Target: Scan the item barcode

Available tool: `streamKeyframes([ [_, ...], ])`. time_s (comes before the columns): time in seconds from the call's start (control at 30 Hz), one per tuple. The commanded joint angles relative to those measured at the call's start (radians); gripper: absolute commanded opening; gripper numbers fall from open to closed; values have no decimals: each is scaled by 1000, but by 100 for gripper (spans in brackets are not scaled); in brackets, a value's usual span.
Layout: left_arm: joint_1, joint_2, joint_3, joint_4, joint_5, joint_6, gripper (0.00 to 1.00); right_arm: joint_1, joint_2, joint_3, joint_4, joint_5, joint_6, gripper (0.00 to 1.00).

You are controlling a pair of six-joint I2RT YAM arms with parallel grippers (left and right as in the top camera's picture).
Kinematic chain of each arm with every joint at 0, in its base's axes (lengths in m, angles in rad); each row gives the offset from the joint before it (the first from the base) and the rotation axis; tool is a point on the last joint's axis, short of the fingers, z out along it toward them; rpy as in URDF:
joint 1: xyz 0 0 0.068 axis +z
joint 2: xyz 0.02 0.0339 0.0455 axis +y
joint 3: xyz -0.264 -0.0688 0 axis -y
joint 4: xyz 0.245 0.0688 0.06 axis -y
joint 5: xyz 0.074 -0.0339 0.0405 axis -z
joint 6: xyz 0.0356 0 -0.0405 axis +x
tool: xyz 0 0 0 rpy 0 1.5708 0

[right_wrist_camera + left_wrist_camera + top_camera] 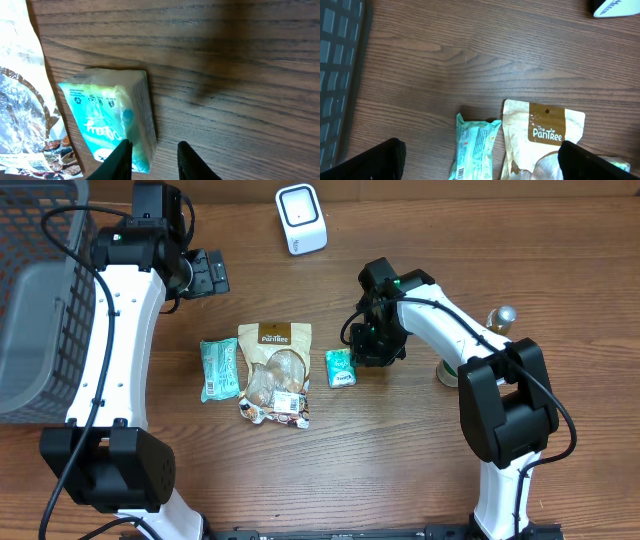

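Right wrist view is showing the right gripper (156, 160) standing open just a little, one finger over the green tissue pack (112, 117). Left gripper (480, 150) is gaping wide, holding nothing.

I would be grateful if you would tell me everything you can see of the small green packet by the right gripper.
The small green packet is a soft, glossy plastic wrapper in green and white, with white lettering, small printed symbols and crimped, layered edges. It looks full and unopened. It lies flat on the wooden table, just right of the snack bag. The right gripper hangs over its lower corner with jaws apart; whether a finger touches it cannot be told. No barcode shows.
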Motion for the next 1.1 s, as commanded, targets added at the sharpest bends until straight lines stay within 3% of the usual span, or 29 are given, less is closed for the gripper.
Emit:
streamKeyframes([
  [0.0, -6, -8, 12, 0, 2, -3, 100, 8, -17, -6, 2, -9, -4, 28],
  [1.07, -6, -8, 12, 0, 3, -3, 100, 31, -17, -116, 126, -6, 1, 26],
])
